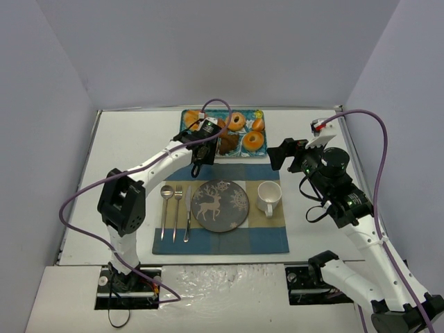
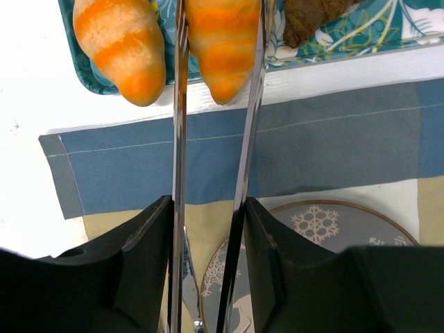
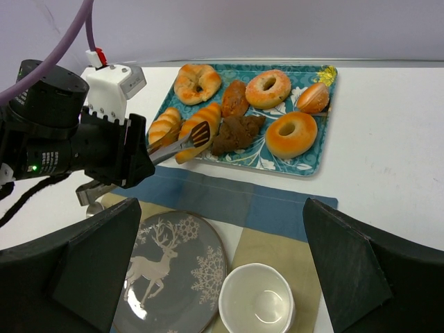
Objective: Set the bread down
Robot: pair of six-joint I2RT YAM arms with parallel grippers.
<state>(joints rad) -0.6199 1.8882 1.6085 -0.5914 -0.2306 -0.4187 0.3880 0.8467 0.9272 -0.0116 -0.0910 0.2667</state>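
Your left jaws clamp the tongs [image 2: 179, 139], which pinch a striped roll [image 2: 222, 48] at the tray's [image 2: 388, 28] near-left edge; your right jaws stand wide open.

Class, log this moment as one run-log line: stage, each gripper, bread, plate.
stage: grasp | left gripper: shut on tongs | tongs: pinching striped roll at tray edge | right gripper: open | plate: empty

Plain lavender-grey walls [image 1: 208, 48] around a white table [image 1: 125, 139], soft even light.
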